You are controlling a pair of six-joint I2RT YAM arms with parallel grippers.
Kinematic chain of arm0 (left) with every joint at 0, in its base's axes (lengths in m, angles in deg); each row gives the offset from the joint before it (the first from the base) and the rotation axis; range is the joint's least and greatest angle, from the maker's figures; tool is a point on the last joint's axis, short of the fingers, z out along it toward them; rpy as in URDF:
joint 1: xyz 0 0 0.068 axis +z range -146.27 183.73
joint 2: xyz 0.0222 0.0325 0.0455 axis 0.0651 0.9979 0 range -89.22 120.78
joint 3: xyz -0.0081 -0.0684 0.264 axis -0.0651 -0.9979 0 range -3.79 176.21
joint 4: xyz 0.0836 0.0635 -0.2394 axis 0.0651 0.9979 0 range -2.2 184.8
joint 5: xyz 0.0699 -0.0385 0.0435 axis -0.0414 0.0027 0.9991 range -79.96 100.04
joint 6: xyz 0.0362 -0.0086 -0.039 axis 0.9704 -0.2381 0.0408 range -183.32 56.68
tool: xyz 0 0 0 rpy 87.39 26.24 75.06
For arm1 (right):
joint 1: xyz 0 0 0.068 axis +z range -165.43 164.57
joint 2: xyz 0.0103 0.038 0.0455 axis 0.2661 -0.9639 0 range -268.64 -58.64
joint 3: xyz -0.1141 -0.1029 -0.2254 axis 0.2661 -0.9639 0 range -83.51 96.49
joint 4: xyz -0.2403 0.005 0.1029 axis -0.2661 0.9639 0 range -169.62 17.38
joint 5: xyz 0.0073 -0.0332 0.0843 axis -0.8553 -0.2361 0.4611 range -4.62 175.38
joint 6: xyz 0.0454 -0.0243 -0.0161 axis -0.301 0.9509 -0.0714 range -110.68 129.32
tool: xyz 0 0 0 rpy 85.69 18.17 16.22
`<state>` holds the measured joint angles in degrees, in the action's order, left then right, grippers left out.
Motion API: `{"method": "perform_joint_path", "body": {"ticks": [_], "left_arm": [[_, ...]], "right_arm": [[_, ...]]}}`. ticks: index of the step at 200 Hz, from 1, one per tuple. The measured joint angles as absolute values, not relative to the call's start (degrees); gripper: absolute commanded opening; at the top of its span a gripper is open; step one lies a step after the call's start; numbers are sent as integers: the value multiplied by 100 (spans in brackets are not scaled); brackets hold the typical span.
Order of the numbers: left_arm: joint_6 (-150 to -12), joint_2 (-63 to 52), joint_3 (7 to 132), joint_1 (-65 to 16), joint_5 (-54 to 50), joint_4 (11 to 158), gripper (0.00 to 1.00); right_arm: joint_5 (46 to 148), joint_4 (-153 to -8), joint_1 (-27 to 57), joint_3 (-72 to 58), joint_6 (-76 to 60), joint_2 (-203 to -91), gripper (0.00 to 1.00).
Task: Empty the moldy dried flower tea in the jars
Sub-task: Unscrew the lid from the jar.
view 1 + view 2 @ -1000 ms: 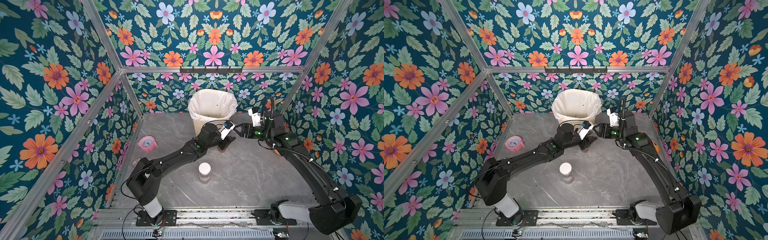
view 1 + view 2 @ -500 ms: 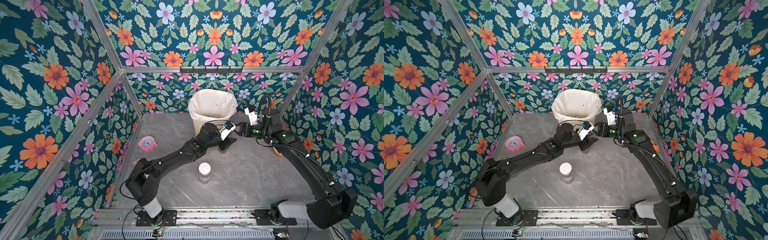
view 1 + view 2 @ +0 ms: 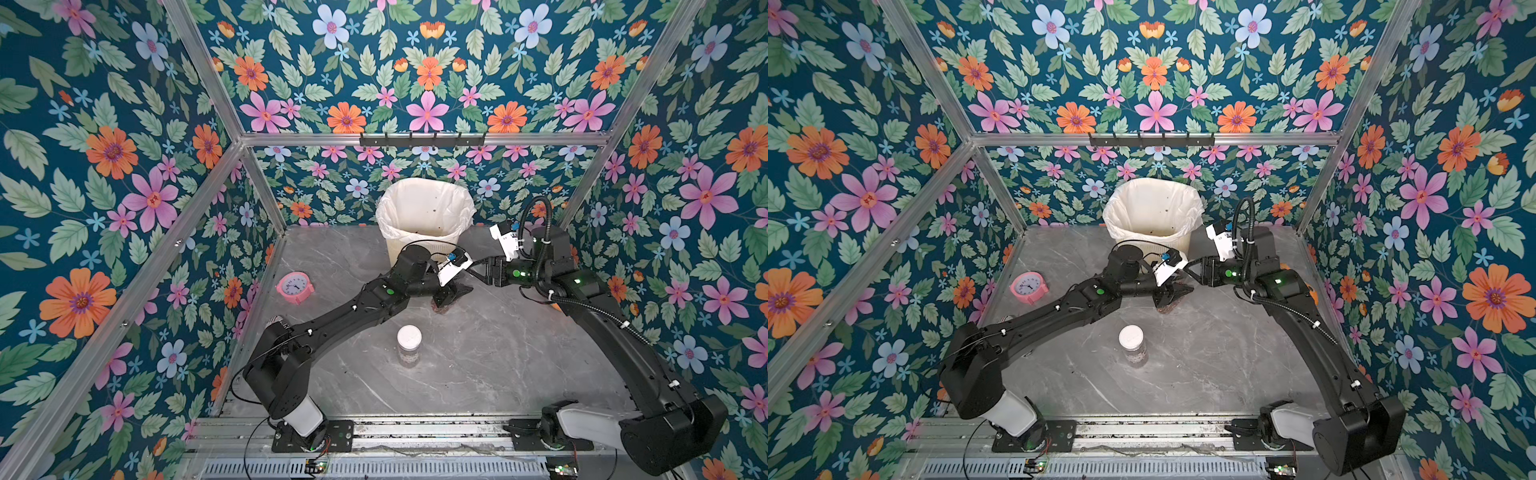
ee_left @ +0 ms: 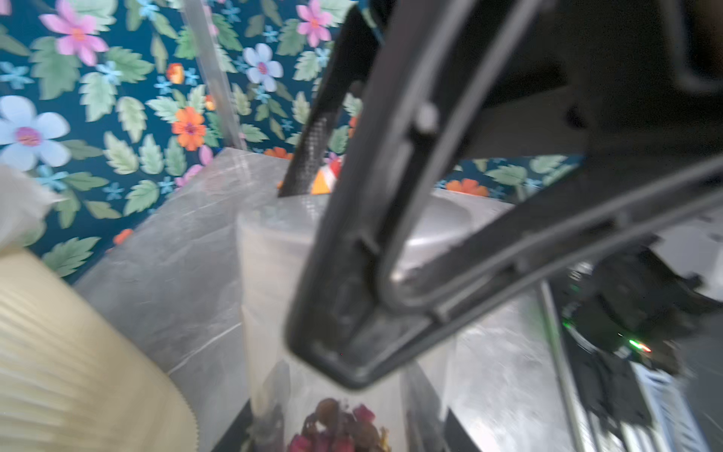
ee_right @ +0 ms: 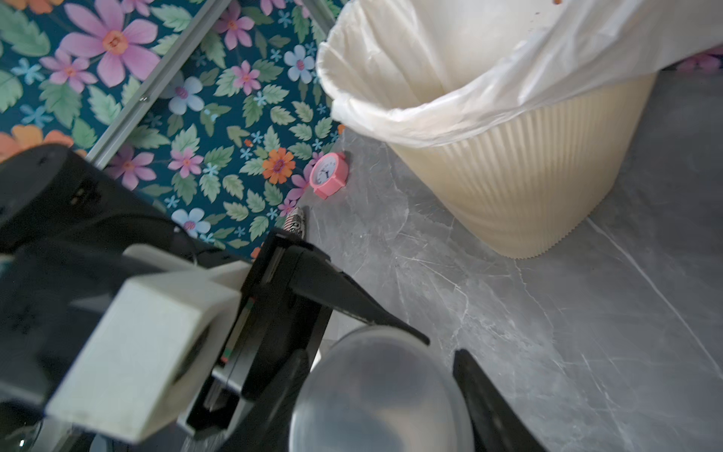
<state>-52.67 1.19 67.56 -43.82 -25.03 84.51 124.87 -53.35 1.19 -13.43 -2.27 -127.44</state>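
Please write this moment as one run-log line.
left gripper: holds jar | right gripper: grips its translucent lid | white-lidded jar: stands apart, closed

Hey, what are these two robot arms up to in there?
The left gripper holds a clear jar of dried flower tea upright in front of the lined bin, while the right gripper has its jaws clamped on the translucent lid. A second, white-lidded jar stands untouched nearer the front.
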Motion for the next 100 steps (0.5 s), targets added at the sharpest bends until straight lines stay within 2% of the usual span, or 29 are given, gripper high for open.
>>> {"method": "perform_joint_path", "body": {"ticks": [31, 84, 100], "left_arm": [[-5144, 88, 6968, -4345, -3230, 8878, 47], [-5308, 289, 7097, -4329, -4293, 8954, 46], [-5304, 296, 7130, -4331, -4520, 8974, 46]], "right_arm": [[12915, -5471, 95, -1550, 313, -12427, 55], [13492, -5548, 67, -1771, 826, -12158, 56], [13647, -5554, 56, -1789, 949, -12071, 60]]}}
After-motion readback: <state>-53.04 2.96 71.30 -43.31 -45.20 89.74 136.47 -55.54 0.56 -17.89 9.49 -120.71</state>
